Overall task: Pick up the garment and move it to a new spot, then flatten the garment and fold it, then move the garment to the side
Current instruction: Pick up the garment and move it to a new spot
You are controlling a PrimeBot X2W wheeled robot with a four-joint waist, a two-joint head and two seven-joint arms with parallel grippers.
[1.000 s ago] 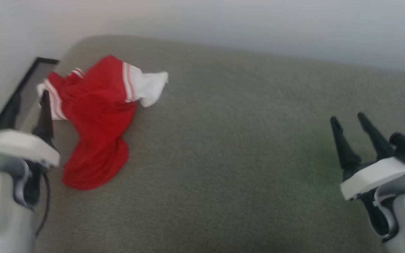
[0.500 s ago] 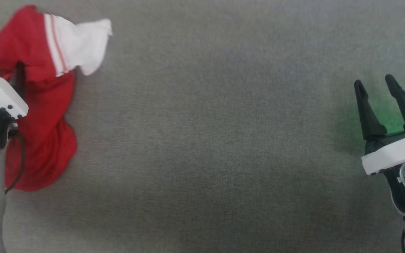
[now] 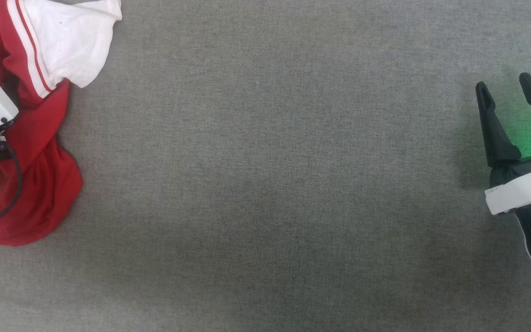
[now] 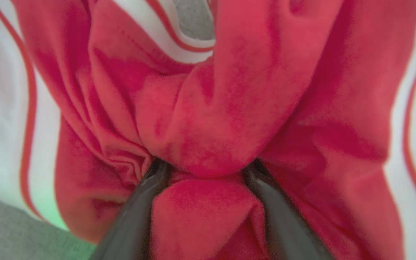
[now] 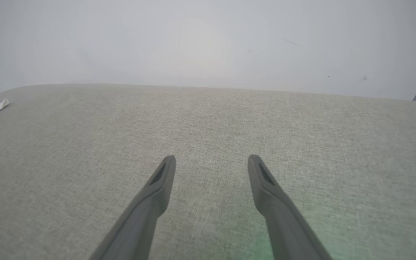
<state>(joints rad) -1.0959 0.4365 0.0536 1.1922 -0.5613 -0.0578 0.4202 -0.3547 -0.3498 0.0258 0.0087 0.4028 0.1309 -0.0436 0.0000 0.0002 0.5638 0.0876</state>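
While the red shirt [image 3: 35, 138] lies crumpled near the counter's [image 3: 270, 184] far left corner, with one white, stripe-edged sleeve spread toward the counter's middle, the left tool [image 4: 206, 168] is pushed down into its folds. Its two fingers [image 4: 135, 216] stand wide apart, tips sunk in the cloth, with a bulge of red fabric between them. The right tool [image 3: 504, 82] hovers over the counter's right side, well apart from the shirt, its fingers spread.
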